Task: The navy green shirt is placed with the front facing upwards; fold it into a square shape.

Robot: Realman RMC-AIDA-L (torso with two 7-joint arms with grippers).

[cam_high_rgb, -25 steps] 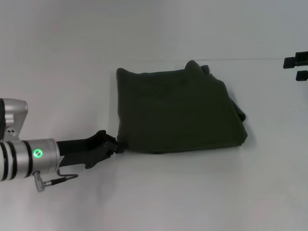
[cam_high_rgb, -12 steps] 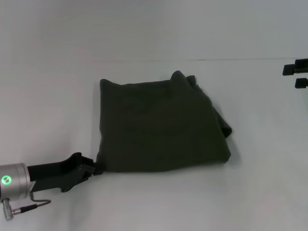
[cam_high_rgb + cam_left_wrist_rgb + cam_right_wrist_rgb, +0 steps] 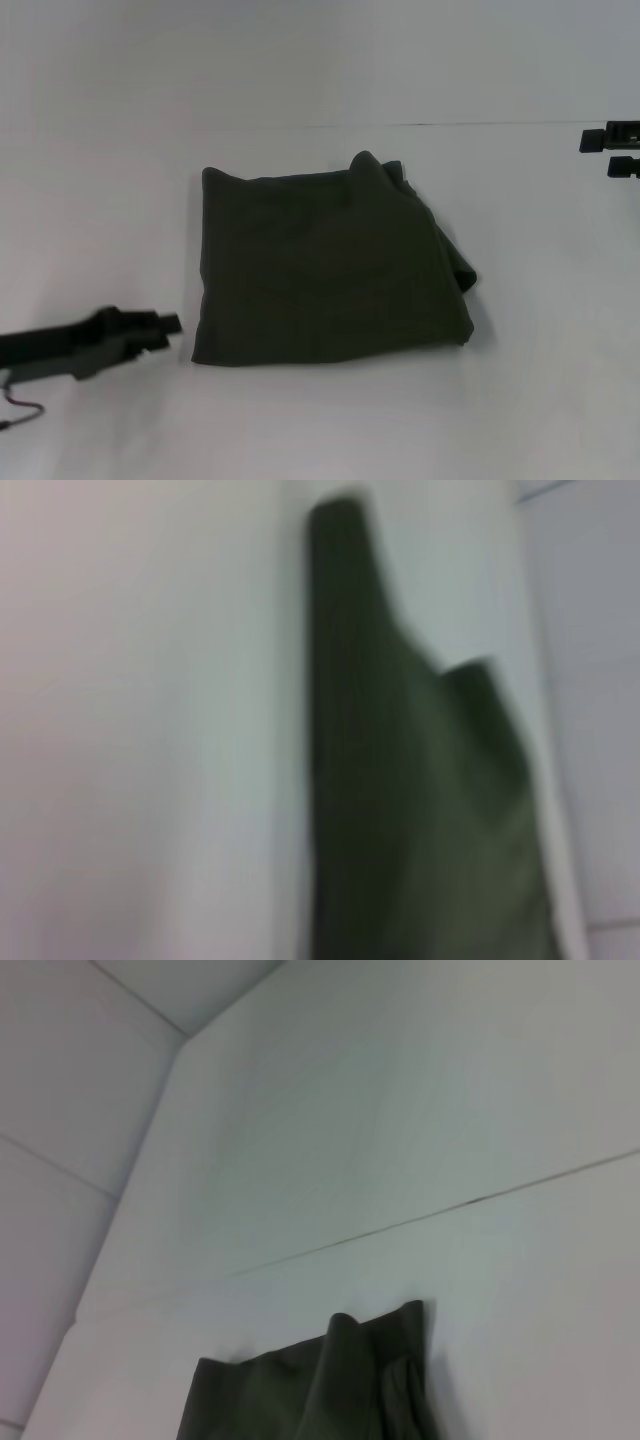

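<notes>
Head view: the navy green shirt (image 3: 330, 265) lies folded into a rough square on the white table (image 3: 520, 400). The left gripper (image 3: 165, 328) sits just beside its near left corner, apart from it; whether its jaws are spread I cannot tell. The right gripper (image 3: 610, 150) waits at the far right edge, well apart.

Left wrist view: the shirt (image 3: 420, 820) fills the right-centre part of the frame, blurred.

Right wrist view: the shirt's far edge (image 3: 320, 1390) shows, bunched.

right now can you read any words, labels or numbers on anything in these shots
None can be read.
The navy green shirt lies folded on the white table with only plain dark fabric showing: no lettering or neck label in any view.
The left gripper and right gripper show no markings.
</notes>
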